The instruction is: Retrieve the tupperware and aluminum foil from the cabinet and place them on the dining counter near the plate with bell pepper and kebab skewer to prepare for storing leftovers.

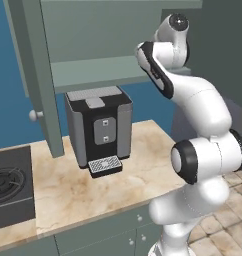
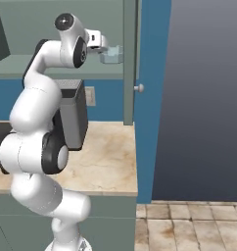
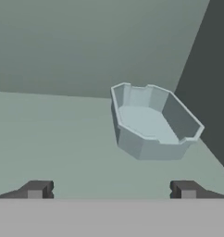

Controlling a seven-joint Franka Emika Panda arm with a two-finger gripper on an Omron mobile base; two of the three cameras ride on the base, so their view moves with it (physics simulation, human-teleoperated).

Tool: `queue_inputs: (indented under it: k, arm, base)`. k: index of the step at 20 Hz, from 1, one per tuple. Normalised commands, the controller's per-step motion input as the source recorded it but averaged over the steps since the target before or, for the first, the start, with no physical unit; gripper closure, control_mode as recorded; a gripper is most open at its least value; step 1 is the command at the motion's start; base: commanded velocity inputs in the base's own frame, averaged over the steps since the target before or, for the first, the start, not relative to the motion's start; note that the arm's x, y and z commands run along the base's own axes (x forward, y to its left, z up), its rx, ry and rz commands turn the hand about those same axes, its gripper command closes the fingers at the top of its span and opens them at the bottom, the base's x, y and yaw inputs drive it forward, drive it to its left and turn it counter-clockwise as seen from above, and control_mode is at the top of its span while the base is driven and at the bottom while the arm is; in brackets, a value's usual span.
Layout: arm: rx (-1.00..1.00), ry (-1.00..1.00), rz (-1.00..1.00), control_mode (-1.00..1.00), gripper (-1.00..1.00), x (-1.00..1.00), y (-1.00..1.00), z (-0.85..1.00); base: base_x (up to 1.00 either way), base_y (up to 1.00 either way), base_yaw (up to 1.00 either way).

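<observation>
The tupperware (image 3: 151, 122) is a small pale blue-grey tub standing upright on the shelf of the open cabinet (image 3: 63, 134), close to the cabinet's right side wall. My gripper (image 3: 111, 190) is open, a short way in front of the tub and slightly left of it, with nothing between its fingertips (image 3: 37, 190). From the right base view, the arm reaches up into the cabinet (image 2: 22, 63), and the gripper (image 2: 104, 48) is just short of the tupperware (image 2: 113, 55). The aluminum foil, the plate and the dining counter are out of view.
The cabinet's doors (image 1: 40, 75) (image 2: 130, 59) stand open on both sides of the arm. Below, a black and grey coffee machine (image 1: 99, 127) stands on the beige worktop (image 1: 93, 185), beside a black hob (image 1: 10, 182). A dark wall panel (image 2: 203, 98) lies to the right.
</observation>
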Motion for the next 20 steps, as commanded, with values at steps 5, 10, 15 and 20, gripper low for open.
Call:
queue_inputs:
  k: [5, 10, 15, 20]
  arm:
    - [0.01, 0.0, 0.0, -1.0, -1.0, 0.43, -0.16, 0.0]
    - [0.0, 0.0, 0.01, -1.0, -1.0, 0.45, -0.05, -0.08]
    - [0.0, 0.0, 0.04, -1.0, -1.0, 0.49, 0.0, -0.11]
    - [0.0, 0.0, 0.04, -1.0, -1.0, 0.52, 0.0, -0.1]
  base:
    - [0.0, 0.0, 0.0]
    - [0.0, 0.0, 0.0]
    - [0.0, 0.0, 0.0]
    - [0.0, 0.0, 0.0]
